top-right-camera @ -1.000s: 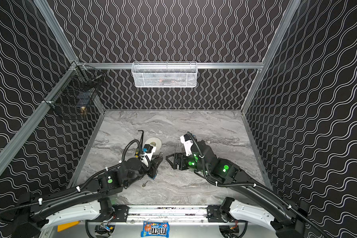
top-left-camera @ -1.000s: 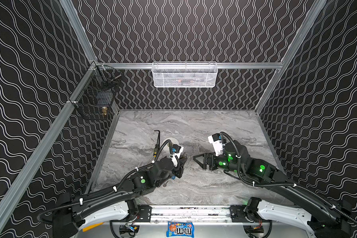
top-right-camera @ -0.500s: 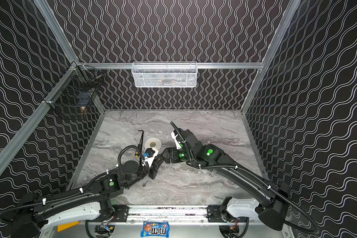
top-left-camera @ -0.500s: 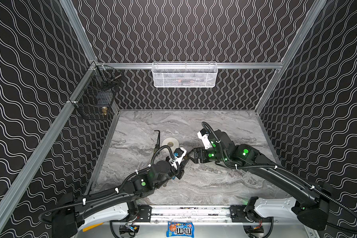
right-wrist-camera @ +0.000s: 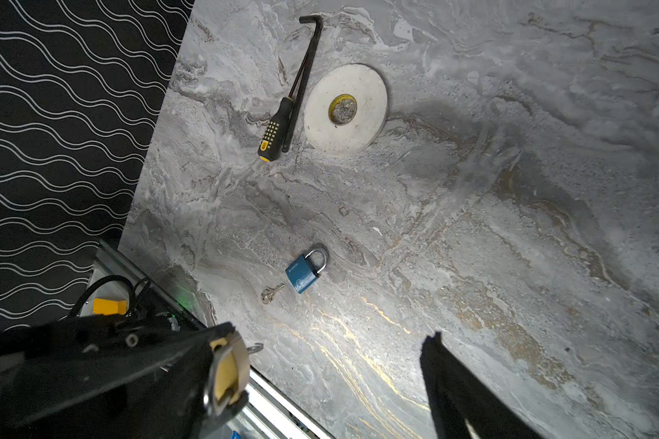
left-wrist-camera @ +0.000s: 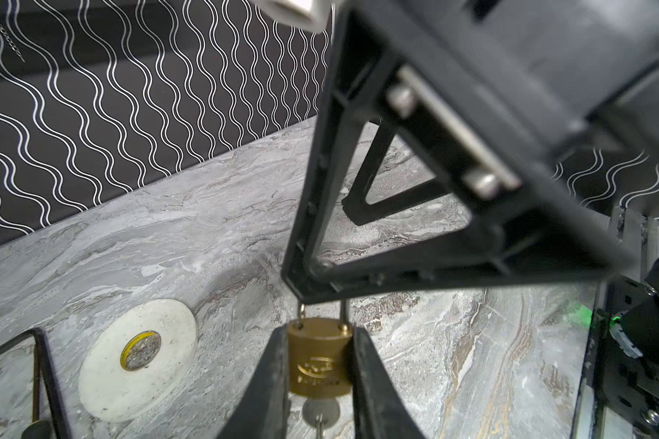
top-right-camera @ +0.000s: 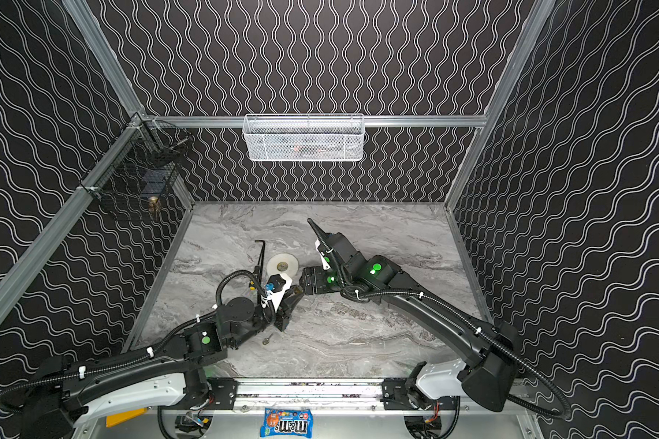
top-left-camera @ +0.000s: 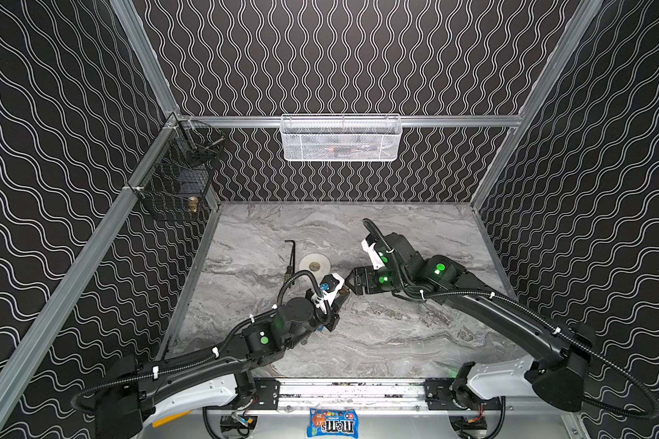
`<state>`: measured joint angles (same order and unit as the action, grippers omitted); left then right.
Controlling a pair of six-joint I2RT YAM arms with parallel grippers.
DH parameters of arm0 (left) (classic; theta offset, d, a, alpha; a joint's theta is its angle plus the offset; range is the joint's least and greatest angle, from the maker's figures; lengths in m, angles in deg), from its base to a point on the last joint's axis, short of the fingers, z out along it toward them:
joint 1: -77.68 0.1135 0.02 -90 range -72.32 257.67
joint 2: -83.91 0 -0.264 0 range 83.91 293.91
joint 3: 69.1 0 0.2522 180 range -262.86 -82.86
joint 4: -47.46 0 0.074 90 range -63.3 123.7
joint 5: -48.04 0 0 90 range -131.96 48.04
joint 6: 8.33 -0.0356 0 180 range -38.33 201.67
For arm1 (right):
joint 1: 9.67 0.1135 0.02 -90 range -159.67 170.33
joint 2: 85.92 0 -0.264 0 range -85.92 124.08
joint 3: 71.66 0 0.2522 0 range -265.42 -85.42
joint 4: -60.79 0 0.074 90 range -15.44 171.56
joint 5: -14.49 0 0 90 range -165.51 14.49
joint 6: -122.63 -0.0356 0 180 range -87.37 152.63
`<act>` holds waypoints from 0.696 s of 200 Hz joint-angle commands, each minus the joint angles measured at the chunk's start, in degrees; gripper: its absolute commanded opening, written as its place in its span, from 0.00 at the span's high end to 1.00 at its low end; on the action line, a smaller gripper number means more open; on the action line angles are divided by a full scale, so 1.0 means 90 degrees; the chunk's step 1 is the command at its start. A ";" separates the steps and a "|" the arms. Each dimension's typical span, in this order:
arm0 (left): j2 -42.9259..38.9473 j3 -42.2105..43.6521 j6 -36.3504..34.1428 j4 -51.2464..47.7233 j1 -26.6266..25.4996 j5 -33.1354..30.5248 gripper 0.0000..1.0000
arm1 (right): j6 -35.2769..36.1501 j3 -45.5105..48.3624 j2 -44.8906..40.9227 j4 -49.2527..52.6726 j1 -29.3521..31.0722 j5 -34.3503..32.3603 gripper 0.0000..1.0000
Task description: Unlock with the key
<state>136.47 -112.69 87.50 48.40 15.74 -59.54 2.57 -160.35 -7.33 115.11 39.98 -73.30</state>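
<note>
A brass padlock (left-wrist-camera: 318, 365) sits between the fingers of my left gripper (left-wrist-camera: 318, 334), which is shut on its body. A silver key (left-wrist-camera: 320, 412) sticks out of the padlock's bottom. In both top views the padlock (top-left-camera: 344, 292) (top-right-camera: 299, 290) is held above the table's middle. My right gripper (top-left-camera: 349, 283) (right-wrist-camera: 331, 342) is open, and one fingertip (left-wrist-camera: 301, 285) hangs right over the shackle. The shackle end (right-wrist-camera: 225, 376) shows at the bottom left of the right wrist view. A blue padlock (right-wrist-camera: 303, 271) and a second small key (right-wrist-camera: 269, 294) (top-right-camera: 268, 338) lie on the table.
A white tape roll (top-left-camera: 314, 262), a black hex wrench (top-left-camera: 290, 252) and a black-and-yellow screwdriver (right-wrist-camera: 273, 131) lie left of centre. A white mesh basket (top-left-camera: 341, 138) hangs on the back wall, a black wire basket (top-left-camera: 179, 182) on the left wall. A candy bag (top-left-camera: 331, 422) lies beyond the front rail.
My right arm has swung left across the table, and its open jaws now meet the padlock. The left gripper has kept its hold and turned the padlock slightly toward the right arm.
</note>
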 commanded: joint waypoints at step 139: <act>-0.0016 0.0032 -0.0189 0.0203 -0.0001 -0.0069 1.00 | 0.0627 -0.0603 0.0350 0.0747 -0.0132 -0.0330 0.11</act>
<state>136.73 -112.10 87.35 48.62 15.74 -59.74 6.76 -165.29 -4.51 119.92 39.30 -75.55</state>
